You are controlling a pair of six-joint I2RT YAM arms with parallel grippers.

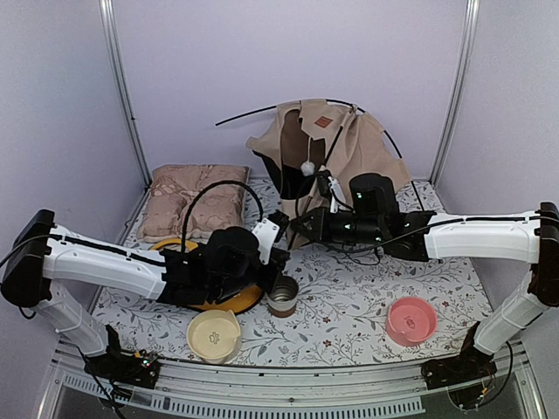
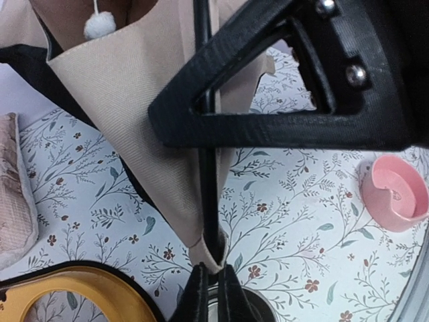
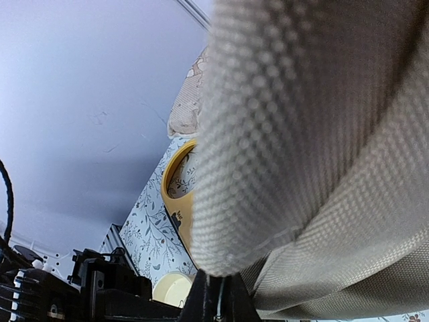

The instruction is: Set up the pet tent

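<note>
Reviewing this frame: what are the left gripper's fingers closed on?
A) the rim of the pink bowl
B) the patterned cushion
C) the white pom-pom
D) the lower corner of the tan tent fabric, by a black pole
D: in the left wrist view the left gripper is shut on the pointed bottom corner of the pet tent, where a black pole runs down into it; the pink bowl sits apart, untouched.

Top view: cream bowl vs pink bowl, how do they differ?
Colour: the cream bowl is pale cream, while the pink bowl is salmon pink.
Place: the cream bowl sits near-left, close to the yellow ring and the metal cup. The pink bowl stands alone near-right.
Inside: the cream bowl shows a small dark print. The pink bowl shows a small print too.
Shared: both are round, upright and empty.
</note>
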